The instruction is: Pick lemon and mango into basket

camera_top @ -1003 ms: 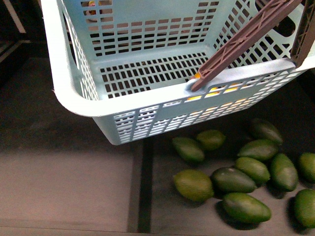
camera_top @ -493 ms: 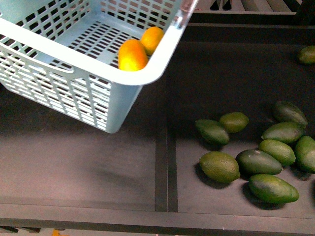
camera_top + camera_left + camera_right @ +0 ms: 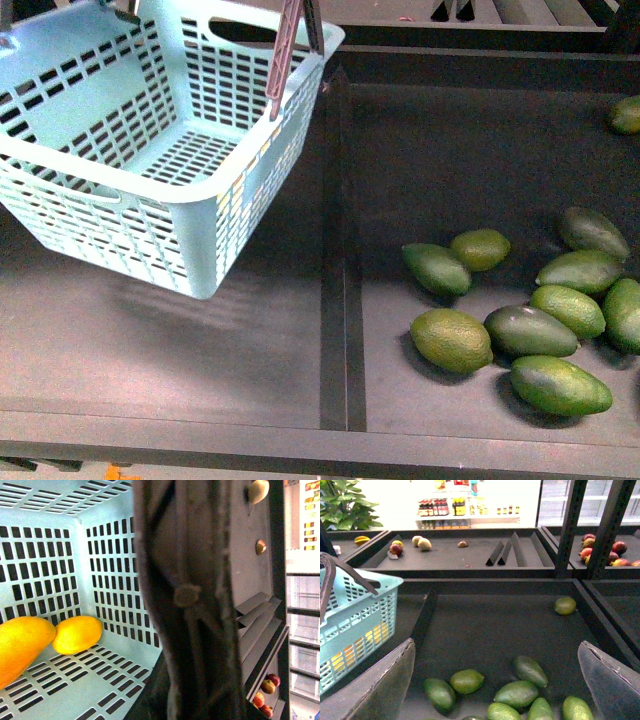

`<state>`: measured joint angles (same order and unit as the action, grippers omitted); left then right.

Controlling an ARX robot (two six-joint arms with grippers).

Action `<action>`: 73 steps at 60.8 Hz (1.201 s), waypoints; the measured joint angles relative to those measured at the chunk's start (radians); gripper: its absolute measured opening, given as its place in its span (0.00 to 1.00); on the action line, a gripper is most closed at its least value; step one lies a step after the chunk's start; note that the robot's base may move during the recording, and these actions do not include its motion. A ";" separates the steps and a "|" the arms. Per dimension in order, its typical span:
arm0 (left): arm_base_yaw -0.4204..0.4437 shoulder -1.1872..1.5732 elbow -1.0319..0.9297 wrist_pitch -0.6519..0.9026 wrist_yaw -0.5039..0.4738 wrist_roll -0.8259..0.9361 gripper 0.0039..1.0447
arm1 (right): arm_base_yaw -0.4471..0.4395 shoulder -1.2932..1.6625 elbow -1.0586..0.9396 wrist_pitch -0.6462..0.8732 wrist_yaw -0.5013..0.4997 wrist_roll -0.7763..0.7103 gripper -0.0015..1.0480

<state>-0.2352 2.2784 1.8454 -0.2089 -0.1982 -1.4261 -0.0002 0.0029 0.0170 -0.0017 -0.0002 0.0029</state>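
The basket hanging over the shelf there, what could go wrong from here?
1. The basket hangs tilted in the air, held only by its brown handle. If the grip is loose, it may swing or slip.
2. Two yellow-orange fruits lie loose on its slotted floor. A swing could roll them toward the low side.
3. The right gripper is open and empty above the green fruits, which lie close together. Reaching for one could nudge the others.

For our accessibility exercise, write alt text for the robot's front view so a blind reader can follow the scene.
A light turquoise slotted basket with a brown swing handle hangs tilted at upper left above a dark shelf. In the bin to the right, a cluster of green oval fruits lies loose, with one more apart at the far right edge. No arm or fingers are visible.
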 joint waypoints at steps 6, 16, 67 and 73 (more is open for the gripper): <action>0.023 0.058 0.039 -0.008 0.018 0.012 0.04 | 0.000 0.000 0.000 0.000 0.000 0.000 0.92; 0.052 0.085 0.042 0.034 0.042 0.013 0.04 | 0.000 0.000 0.000 0.000 0.000 0.000 0.92; 0.113 -0.386 -0.802 0.802 0.084 0.706 0.67 | 0.000 0.000 0.000 0.000 0.001 0.000 0.92; 0.130 -0.496 -1.041 1.155 0.099 1.131 0.48 | 0.000 0.000 0.000 0.000 0.000 0.000 0.92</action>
<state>-0.1055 1.7821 0.8047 0.9462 -0.0990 -0.2951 -0.0002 0.0029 0.0170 -0.0017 0.0002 0.0029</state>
